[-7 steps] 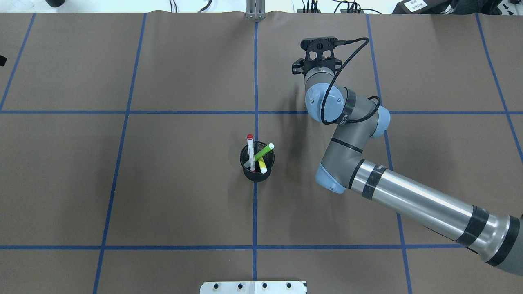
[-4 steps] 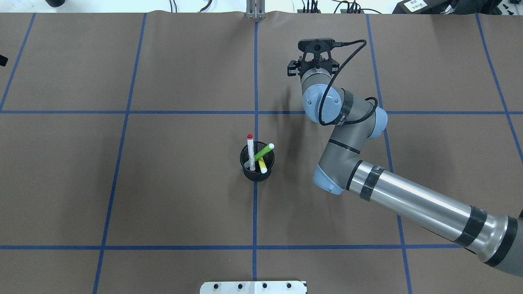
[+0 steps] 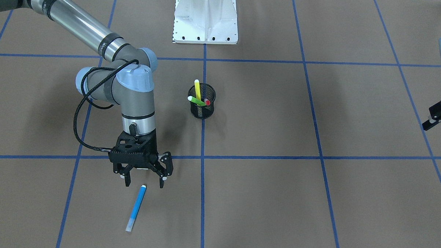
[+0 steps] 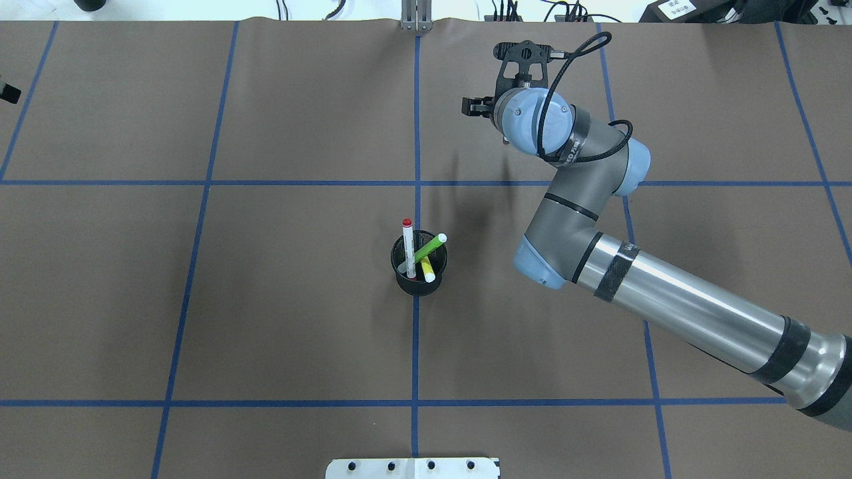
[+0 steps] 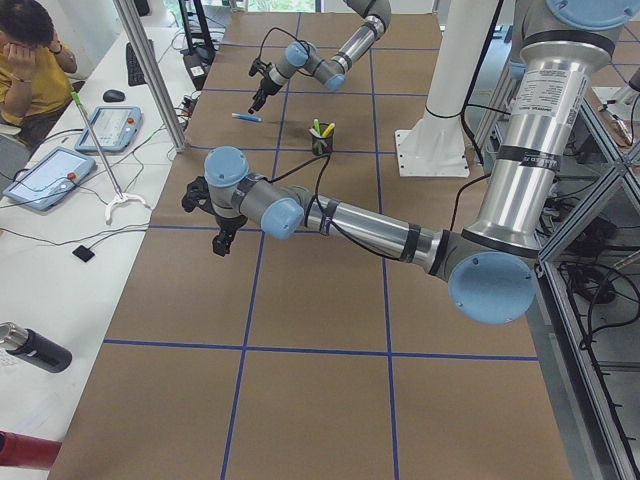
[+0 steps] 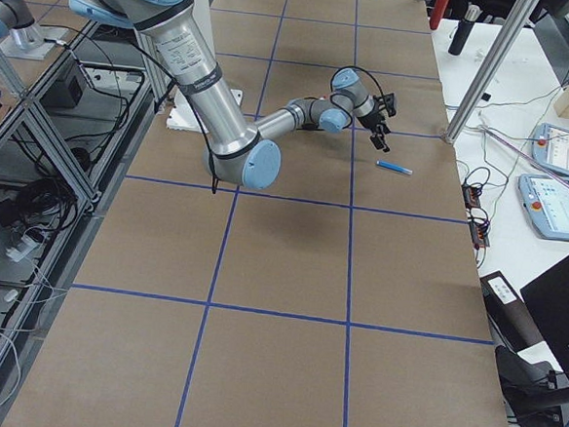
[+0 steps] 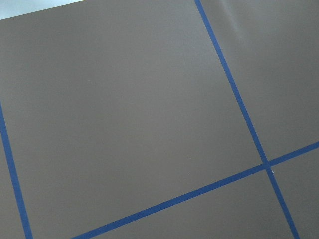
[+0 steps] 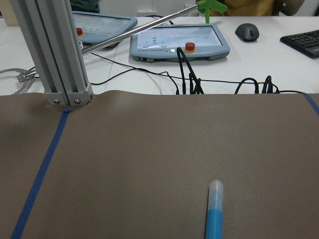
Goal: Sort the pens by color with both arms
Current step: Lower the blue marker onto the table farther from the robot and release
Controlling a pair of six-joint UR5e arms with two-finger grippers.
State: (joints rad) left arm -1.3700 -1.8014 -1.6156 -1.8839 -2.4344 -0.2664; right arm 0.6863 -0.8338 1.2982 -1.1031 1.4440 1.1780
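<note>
The right gripper [image 3: 143, 180] hung empty, fingers spread, over brown paper [image 3: 276, 199] gridded with blue tape [image 3: 263, 156]. The blue pen [image 3: 136, 208] lay just ahead of it; three pens [image 3: 197, 90] stood in a mesh cup [image 3: 202, 109] behind it. Beyond lay a white desk [image 8: 279, 69] with tablets [image 8: 179, 42].

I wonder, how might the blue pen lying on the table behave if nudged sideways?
The blue pen looks round and slim, lying flat, so it would probably roll. Its straight barrel suggests it is rigid and light.

Matt brown paper covers the table [image 3: 312, 215] — black wire-mesh cup [image 3: 202, 111], glossy plastic blue pen [image 3: 137, 205].
</note>
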